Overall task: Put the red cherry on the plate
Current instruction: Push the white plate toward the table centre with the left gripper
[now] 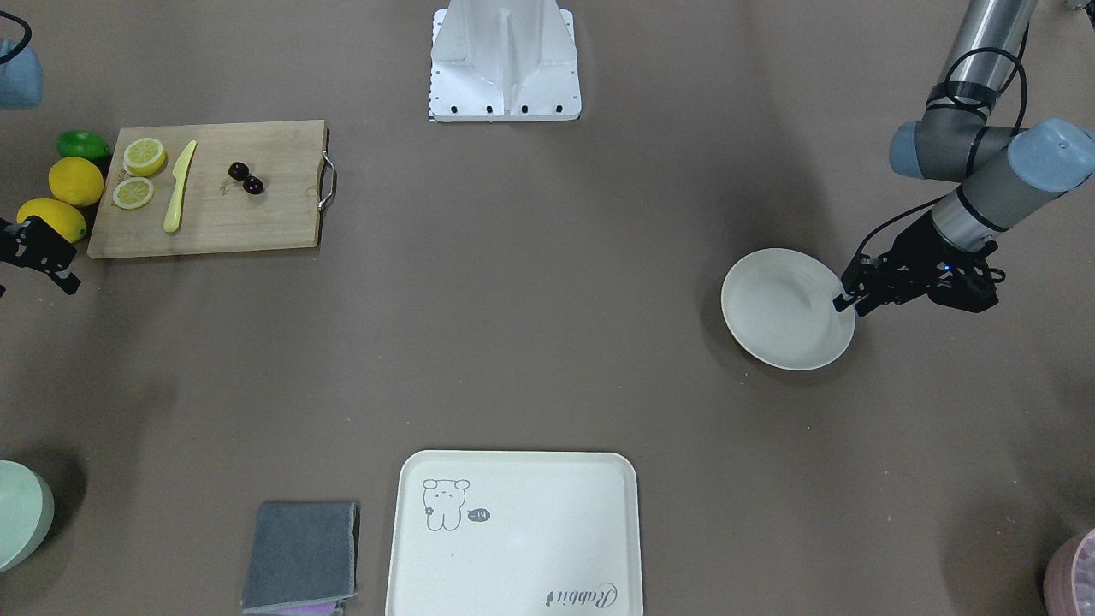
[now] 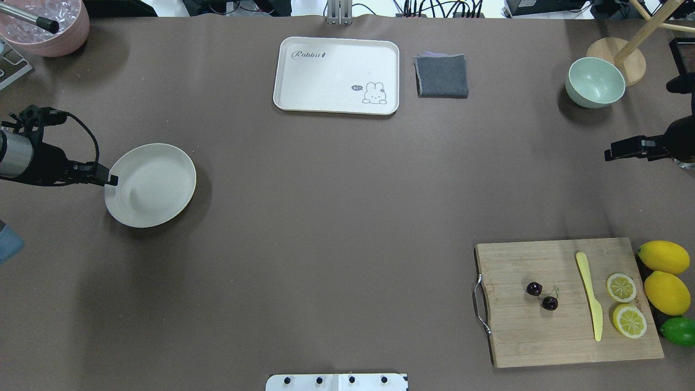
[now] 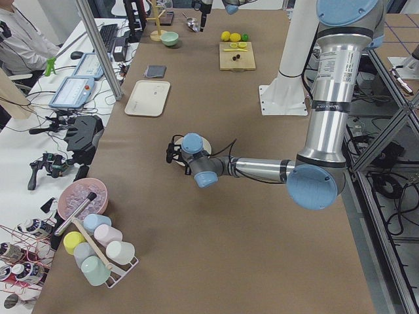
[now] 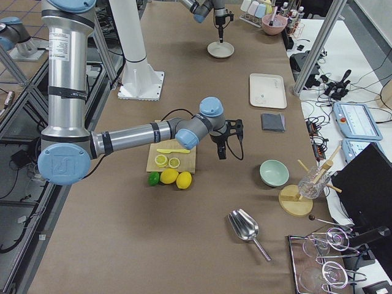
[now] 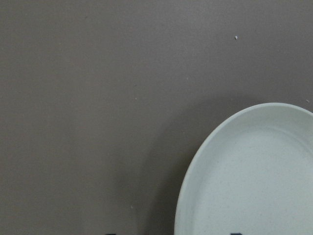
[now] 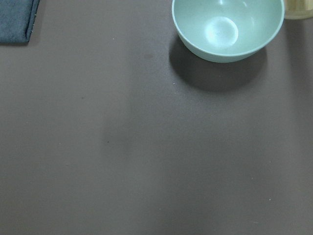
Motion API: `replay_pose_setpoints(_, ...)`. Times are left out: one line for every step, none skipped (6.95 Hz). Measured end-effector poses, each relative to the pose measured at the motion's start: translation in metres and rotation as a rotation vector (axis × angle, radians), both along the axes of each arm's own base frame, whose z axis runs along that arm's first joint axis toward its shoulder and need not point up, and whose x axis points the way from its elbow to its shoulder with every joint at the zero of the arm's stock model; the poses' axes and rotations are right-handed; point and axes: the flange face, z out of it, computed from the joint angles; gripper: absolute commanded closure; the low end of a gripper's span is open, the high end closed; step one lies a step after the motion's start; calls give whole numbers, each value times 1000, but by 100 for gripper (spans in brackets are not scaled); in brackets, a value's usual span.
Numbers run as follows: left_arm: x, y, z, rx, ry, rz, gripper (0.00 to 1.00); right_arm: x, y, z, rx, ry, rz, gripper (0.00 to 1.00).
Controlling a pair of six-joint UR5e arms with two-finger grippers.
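One word, "Rabbit", on tray [image 2: 336, 70], apart from plate [image 2: 149, 187]

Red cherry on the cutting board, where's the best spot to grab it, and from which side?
Probably one round fruit of the red cherry, from straight above: the pair lies flat on the cutting board, its stem looks too thin to pinch, and the knife lies apart.

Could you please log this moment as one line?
red cherry: on cutting board; plate: empty; left gripper: open at plate rim; right gripper: raised
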Motion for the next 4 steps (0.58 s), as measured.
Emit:
replay_pose_setpoints(4, 1, 0, 0, -1, 4, 71, 0, 0, 0, -1, 0, 0, 0)
replay_pose_setpoints(8, 2, 1, 4, -8, 2, 86, 0, 0, 0, -1, 0, 1, 0)
replay_pose_setpoints(14, 4, 2, 10, -17, -1, 100, 0, 0, 0, -1, 0, 1, 0)
replay_pose_setpoints(19, 6, 0, 13, -18, 0, 100, 0, 0, 0, -1, 0, 0, 0)
